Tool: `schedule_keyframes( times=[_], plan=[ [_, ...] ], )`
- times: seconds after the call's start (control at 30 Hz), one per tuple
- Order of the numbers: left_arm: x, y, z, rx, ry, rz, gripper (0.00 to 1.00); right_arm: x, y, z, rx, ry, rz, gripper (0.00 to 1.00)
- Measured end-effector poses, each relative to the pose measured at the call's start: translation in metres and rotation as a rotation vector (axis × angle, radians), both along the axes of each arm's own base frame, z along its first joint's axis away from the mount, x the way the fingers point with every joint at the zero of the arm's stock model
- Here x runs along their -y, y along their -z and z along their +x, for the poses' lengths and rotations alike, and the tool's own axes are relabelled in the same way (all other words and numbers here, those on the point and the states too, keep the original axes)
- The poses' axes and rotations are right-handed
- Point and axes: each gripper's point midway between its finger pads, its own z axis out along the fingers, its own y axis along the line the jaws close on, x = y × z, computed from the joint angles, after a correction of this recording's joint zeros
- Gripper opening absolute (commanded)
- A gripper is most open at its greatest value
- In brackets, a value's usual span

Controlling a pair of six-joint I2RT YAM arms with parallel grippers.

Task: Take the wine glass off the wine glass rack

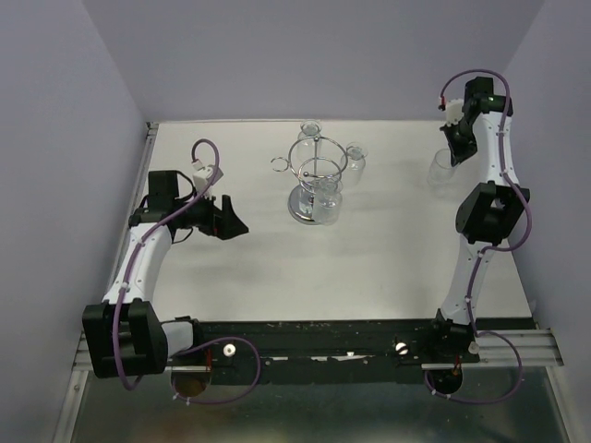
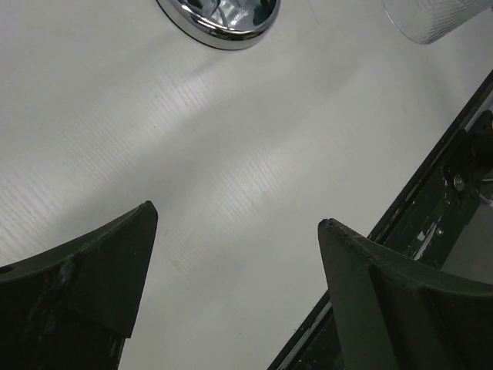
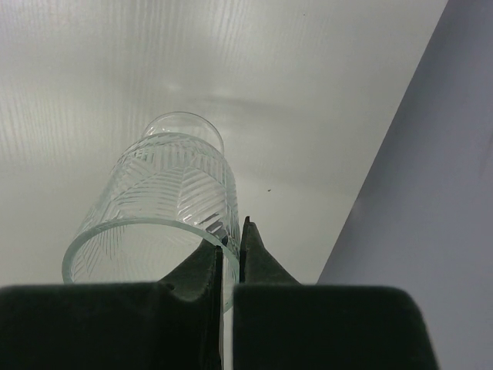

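Right gripper (image 3: 231,240) pinches the wine glass (image 3: 166,193) at the far right, well apart from the wine glass rack (image 1: 316,180).
Its 2 dark fingers press together on the thin wall at the rim of the clear, cylindrical bowl, which is cut with a herringbone pattern. Whether the glass touches the matte white table (image 1: 388,268) is hard to tell. The rack, shiny chrome wire on a round disc base (image 2: 219,19), stands at far centre. The left gripper (image 2: 235,220) hangs left of it, its 2 tapered fingers spread wide over the table.

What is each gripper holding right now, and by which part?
The right gripper pinches the etched glass by the wall at its rim; the left gripper is open and holds nothing.
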Motion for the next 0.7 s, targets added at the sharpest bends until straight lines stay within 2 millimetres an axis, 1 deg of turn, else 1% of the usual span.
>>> schedule_keyframes(
  times=[0.17, 0.27, 0.37, 0.53, 0.7],
  plan=[
    [0.004, 0.012, -0.01, -0.03, 0.018, 0.01, 0.99, 0.003, 0.007, 0.002, -0.008, 0.007, 0.003, 0.01],
    [0.006, 0.017, -0.018, -0.027, 0.024, 0.022, 0.99, 0.002, 0.014, 0.004, -0.014, 0.008, 0.02, 0.01],
    [0.007, 0.013, -0.024, -0.003, 0.025, 0.028, 0.99, -0.001, 0.019, 0.006, -0.015, 0.013, 0.038, 0.01],
    [0.006, 0.008, -0.025, 0.022, 0.01, 0.04, 0.99, -0.003, 0.023, 0.012, 0.001, 0.022, 0.062, 0.01],
    [0.005, 0.007, -0.025, 0.018, 0.005, 0.049, 0.99, -0.005, 0.035, 0.014, -0.014, 0.036, 0.091, 0.06]
  ],
)
